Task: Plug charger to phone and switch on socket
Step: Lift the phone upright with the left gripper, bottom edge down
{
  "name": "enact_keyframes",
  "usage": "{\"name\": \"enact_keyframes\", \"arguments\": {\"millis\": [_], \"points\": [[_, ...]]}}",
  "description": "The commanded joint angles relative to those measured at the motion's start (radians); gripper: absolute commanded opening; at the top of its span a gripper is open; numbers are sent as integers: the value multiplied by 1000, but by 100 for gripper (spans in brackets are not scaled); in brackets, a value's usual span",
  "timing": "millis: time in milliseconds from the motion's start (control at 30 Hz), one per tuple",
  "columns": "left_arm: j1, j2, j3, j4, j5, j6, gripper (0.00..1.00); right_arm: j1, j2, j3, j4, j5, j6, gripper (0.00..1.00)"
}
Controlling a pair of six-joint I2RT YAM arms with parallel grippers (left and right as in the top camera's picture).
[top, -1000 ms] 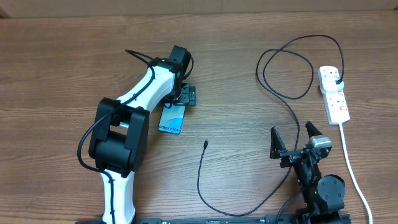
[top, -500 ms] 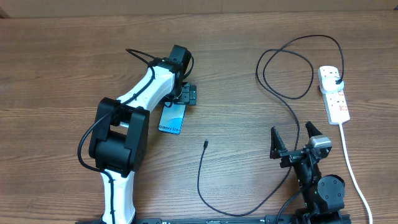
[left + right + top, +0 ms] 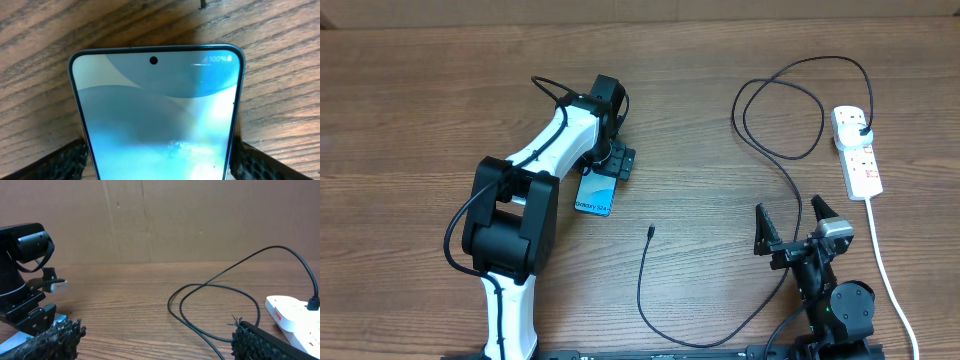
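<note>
The phone [image 3: 596, 193] lies on the wooden table with its teal screen up. In the left wrist view the phone [image 3: 157, 115] fills the frame between the two fingers. My left gripper [image 3: 612, 165] is at the phone's far end, and its fingers [image 3: 70, 160] press against both long edges. The black charger cable [image 3: 775, 150] loops across the table. Its free tip [image 3: 651, 232] lies right of the phone, and its plug [image 3: 861, 127] sits in the white power strip [image 3: 860, 165]. My right gripper [image 3: 790, 225] is open and empty, right of the tip.
The strip's white cord [image 3: 885, 270] runs down the right edge towards the front. In the right wrist view the cable loops [image 3: 215, 287] lie ahead, with the strip [image 3: 292, 312] at the right. The left arm [image 3: 22, 250] is at the left and a cardboard wall stands behind.
My left gripper has shifted and twisted slightly at the phone's far end. The phone, the cable and the right arm have not moved.
</note>
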Motion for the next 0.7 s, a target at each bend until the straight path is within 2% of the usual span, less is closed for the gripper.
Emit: {"name": "enact_keyframes", "arguments": {"millis": [0,167,500,667], "points": [[4,28,-11,2,20,28,92,6,-8,-11,6,-3,-1,100],[4,28,-11,2,20,29,100,6,-8,-11,6,-3,-1,100],[4,28,-11,-26,20,30,100,6,-8,-11,6,-3,-1,100],[4,28,-11,-55,20,82,100,6,-8,-11,6,-3,-1,100]]}}
